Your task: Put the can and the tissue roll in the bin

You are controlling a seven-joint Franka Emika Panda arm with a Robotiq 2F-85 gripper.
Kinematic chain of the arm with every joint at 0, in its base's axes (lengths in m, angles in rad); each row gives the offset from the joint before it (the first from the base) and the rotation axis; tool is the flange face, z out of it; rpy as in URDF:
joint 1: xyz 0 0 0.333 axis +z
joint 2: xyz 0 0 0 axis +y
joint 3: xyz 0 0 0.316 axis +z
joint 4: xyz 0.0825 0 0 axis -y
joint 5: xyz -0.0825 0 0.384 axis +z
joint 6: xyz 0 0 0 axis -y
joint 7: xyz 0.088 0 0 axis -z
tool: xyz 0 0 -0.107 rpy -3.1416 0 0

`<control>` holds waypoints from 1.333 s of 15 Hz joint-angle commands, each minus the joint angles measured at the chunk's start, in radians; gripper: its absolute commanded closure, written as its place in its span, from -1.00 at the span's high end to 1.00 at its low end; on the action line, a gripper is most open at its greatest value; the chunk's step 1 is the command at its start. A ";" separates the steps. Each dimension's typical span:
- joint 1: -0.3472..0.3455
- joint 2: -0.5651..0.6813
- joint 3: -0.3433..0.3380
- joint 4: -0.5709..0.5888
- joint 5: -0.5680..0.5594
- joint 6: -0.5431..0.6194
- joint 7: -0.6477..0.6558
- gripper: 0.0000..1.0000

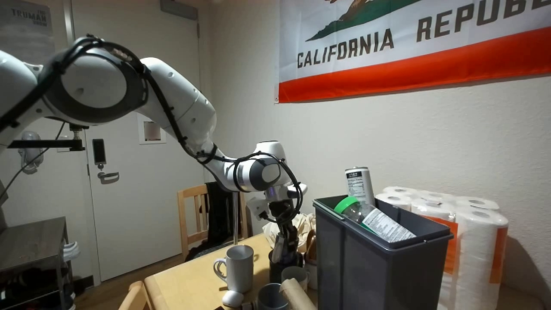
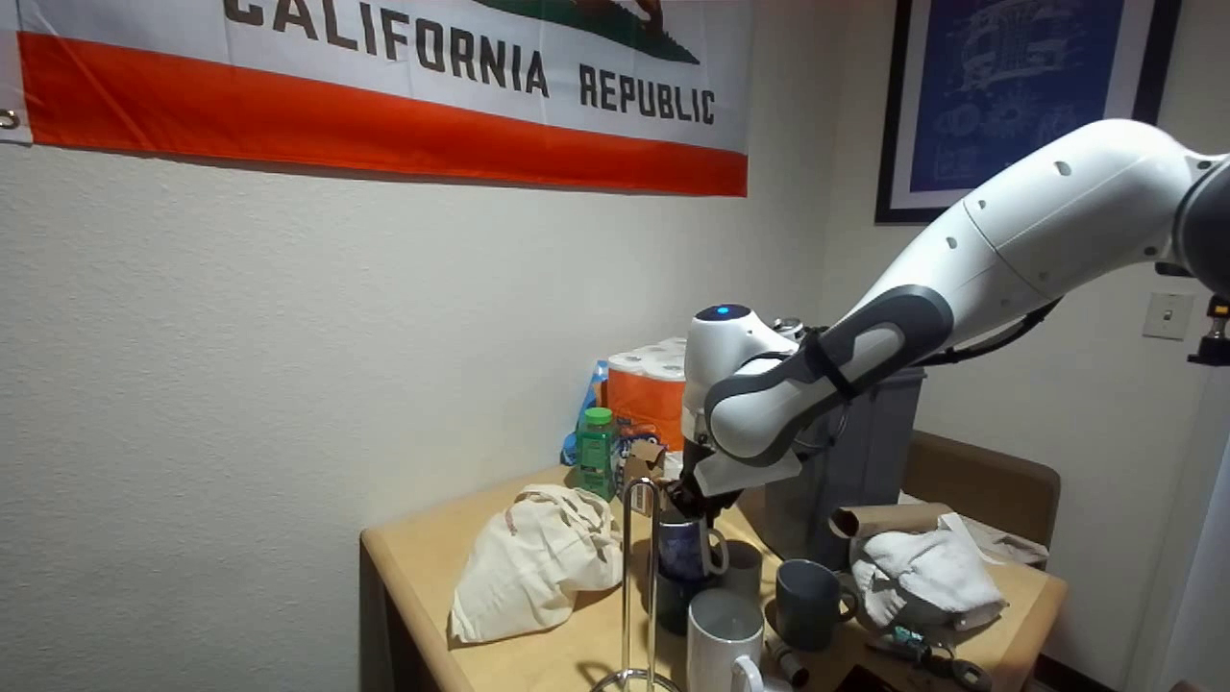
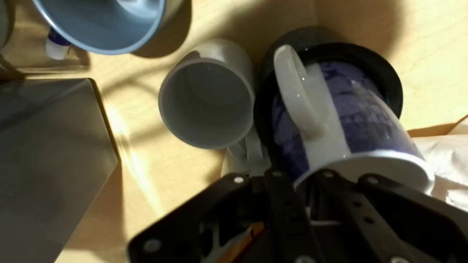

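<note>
The silvery can (image 1: 360, 185) stands up out of the dark grey bin (image 1: 387, 271). Its top (image 2: 788, 327) shows behind the arm in an exterior view, as does the bin (image 2: 865, 452). The tissue roll, a brown cardboard tube (image 1: 298, 295), lies beside the bin; it rests by a white cloth (image 2: 889, 520). My gripper (image 3: 303, 186) is shut on the rim of a blue-and-white mug (image 3: 365, 109). That mug is tilted, its base inside a black mug (image 3: 396, 87). In exterior views the gripper (image 1: 287, 247) (image 2: 706, 505) is low over the mugs. The fingertips are partly hidden.
A green-lidded jar (image 1: 379, 221) lies in the bin. A pale grey mug (image 3: 206, 102), a white mug (image 2: 725, 639) and a dark mug (image 2: 807, 601) stand close by. A metal stand (image 2: 639, 577), a cloth bag (image 2: 538, 567) and a pack of paper rolls (image 1: 478, 245) are near.
</note>
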 commanded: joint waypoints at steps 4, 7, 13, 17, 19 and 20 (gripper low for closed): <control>0.042 -0.042 -0.037 0.009 0.000 -0.034 -0.001 -0.96; 0.054 -0.092 -0.044 -0.002 -0.001 -0.040 0.002 -0.96; 0.068 -0.277 -0.021 -0.068 -0.013 -0.156 -0.008 -0.96; 0.058 -0.443 0.037 -0.193 0.012 -0.241 -0.038 -0.96; 0.056 -0.527 0.073 -0.281 0.020 -0.268 -0.048 -0.96; 0.054 -0.565 0.093 -0.327 0.029 -0.276 -0.061 -0.96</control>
